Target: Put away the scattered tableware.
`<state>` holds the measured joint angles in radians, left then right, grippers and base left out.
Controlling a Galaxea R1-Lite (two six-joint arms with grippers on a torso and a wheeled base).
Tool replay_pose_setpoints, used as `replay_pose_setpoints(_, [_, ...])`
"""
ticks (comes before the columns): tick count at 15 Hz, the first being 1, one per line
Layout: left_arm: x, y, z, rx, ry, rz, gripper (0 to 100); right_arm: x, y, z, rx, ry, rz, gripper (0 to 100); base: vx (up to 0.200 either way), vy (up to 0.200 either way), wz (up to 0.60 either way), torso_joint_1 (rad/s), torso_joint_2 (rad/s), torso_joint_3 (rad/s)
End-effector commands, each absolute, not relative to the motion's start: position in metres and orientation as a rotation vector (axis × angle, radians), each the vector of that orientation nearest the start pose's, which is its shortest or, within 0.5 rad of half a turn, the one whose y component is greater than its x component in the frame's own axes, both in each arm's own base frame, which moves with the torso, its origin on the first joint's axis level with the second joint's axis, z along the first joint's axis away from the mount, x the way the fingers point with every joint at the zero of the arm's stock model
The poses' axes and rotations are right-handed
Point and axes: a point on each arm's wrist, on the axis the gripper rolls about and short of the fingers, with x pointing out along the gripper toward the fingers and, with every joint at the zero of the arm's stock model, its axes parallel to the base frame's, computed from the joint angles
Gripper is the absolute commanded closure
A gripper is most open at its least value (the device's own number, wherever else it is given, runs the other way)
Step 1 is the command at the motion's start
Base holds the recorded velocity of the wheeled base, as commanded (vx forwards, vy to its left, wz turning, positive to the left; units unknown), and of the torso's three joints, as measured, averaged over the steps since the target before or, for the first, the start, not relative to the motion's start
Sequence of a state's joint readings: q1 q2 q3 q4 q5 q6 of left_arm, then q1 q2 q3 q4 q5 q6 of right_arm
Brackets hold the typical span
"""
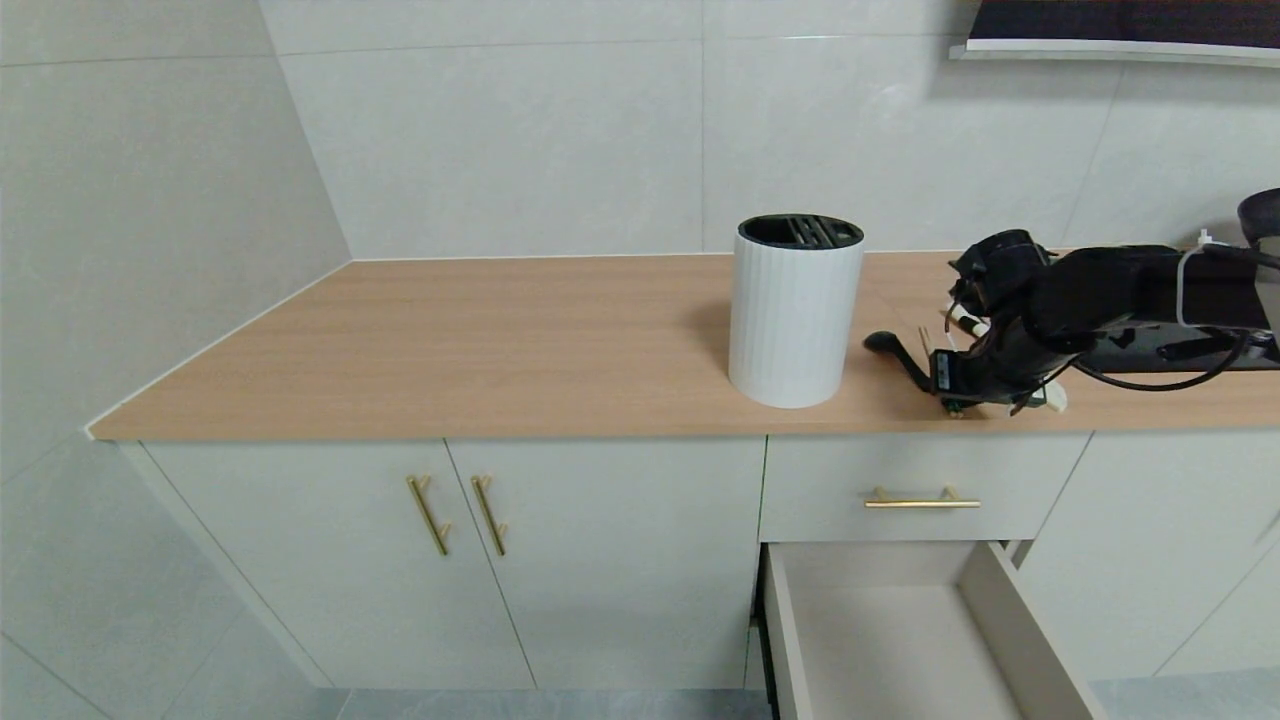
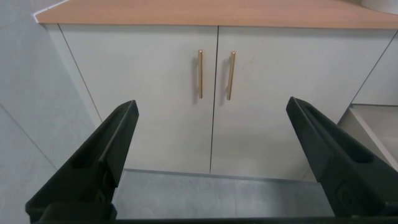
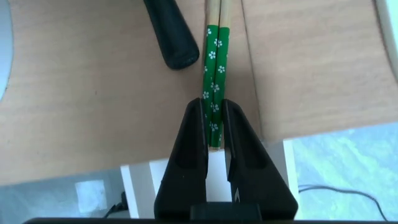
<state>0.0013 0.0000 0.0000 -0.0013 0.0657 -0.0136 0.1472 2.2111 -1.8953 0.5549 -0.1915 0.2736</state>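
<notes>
Wood-grain countertop (image 1: 500, 340) along a pale tiled wall (image 1: 500, 130). White ribbed holder (image 1: 795, 315), black slotted top, upright. To its right, near the front edge: right gripper (image 3: 215, 121) pinching a pair of green-ended chopsticks (image 3: 215, 68), black handle (image 3: 169, 34) just beside. Below: open drawer (image 1: 1000, 620). Left gripper (image 2: 211, 106) spread wide, facing gold-handled cabinet doors (image 2: 155, 93).

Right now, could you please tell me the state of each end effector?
Left end effector: open, holding nothing.
Right end effector: closed on the chopsticks, which lie on the counter.
</notes>
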Motion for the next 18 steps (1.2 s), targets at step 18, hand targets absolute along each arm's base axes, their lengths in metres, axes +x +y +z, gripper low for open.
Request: replay_pose_setpoints(18, [-0.023,0.001,0.076,-0.014,-0.002,0.067,0,0.156,0.068,0.23,0.05,0.856,0.195,100,0.0,0.0,0.0,0.0,0.0,0.0])
